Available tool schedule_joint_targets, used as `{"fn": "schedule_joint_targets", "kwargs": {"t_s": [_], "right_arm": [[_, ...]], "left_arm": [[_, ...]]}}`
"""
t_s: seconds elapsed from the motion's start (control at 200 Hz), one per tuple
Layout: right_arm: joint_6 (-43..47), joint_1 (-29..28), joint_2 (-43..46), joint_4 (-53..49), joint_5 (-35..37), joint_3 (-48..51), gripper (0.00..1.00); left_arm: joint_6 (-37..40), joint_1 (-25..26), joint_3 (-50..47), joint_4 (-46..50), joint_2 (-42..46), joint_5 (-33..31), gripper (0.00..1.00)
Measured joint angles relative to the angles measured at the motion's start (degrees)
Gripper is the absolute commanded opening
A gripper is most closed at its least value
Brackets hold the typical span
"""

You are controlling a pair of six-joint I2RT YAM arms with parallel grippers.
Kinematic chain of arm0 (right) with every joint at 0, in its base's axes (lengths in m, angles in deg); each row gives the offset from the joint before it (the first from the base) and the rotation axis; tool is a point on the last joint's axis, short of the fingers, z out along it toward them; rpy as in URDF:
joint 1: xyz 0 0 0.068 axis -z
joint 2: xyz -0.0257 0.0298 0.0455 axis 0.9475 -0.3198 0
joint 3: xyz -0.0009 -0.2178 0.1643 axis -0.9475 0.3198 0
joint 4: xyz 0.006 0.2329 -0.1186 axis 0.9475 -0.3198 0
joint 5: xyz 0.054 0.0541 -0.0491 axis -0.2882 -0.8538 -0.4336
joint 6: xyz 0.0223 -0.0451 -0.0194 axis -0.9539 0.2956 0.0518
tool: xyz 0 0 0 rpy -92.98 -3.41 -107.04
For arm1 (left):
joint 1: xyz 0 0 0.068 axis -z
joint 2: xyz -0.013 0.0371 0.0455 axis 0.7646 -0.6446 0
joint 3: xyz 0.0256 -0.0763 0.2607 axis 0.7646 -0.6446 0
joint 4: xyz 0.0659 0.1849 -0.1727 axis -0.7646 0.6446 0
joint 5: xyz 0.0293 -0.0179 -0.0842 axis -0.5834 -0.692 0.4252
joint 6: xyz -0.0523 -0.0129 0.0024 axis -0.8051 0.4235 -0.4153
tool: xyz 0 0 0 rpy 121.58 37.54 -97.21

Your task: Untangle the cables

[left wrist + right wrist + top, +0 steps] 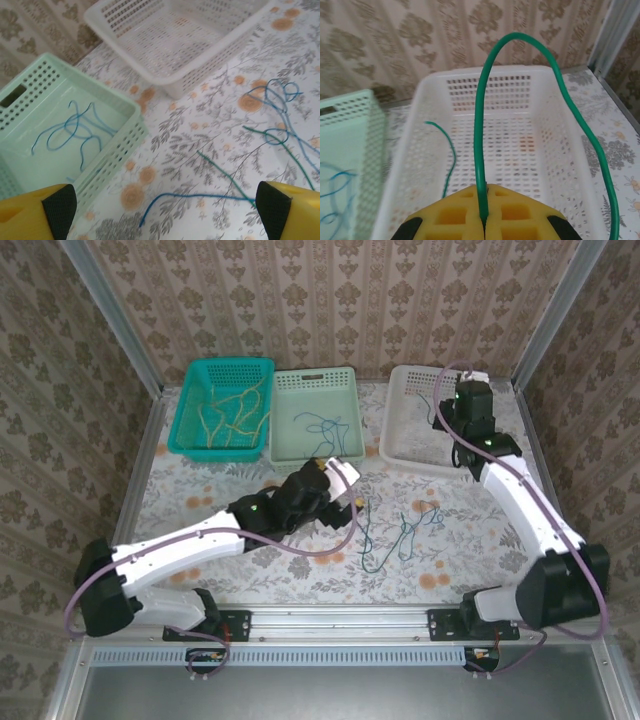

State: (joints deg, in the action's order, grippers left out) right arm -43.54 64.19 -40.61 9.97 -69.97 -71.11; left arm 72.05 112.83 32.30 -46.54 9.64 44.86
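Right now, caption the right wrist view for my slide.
The right gripper is shut on a green cable that loops upward, with the white basket beyond.

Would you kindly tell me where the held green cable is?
In the right wrist view, the green cable is pinched in the right gripper, looping above the white basket, right of the mint basket.

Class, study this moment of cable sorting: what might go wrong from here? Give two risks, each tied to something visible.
1. The right gripper is shut on a green cable whose long end seems to arc beyond the rim of the white basket; released now, it may slide onto the table.
2. On the table, blue and green cables cross each other; the open left gripper pulling one may drag the other.
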Motion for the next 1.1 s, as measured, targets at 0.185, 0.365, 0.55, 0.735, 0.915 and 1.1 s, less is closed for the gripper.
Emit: {"fn": "schedule_joint_targets", "kwargs": {"t_s": [0.185,0.365,0.55,0.735,0.915,1.1], "right_arm": [[0.6,0.8,-9.7,9.8,1.0,0.0,0.0],[1.0,0.2,-19.3,18.6,2.0,0.0,0.01],[0.3,0.3,-27.2,22.5,2.4,-2.7,0.75],[-2.5,2.3,-32.5,13.7,-0.7,-12.7,0.99],[-4.1,3.5,-32.0,5.3,-4.0,-14.3,0.99],[-6.0,3.5,-29.6,-5.5,-9.4,-15.1,0.99]], "left_arm": [[-2.3,-3.0,-5.9,-0.1,5.7,-0.2,0.96],[-3.5,-4.5,-7.6,-0.1,8.5,0.0,0.96],[-4.2,-4.6,-7.7,-0.1,8.3,0.3,0.96],[-5.4,-4.6,-8.9,-0.2,8.3,0.9,0.96],[-6.1,-4.6,-9.9,-0.6,7.8,2.0,0.96],[-7.6,-4.5,-9.9,-0.7,5.6,3.6,0.95]]}}
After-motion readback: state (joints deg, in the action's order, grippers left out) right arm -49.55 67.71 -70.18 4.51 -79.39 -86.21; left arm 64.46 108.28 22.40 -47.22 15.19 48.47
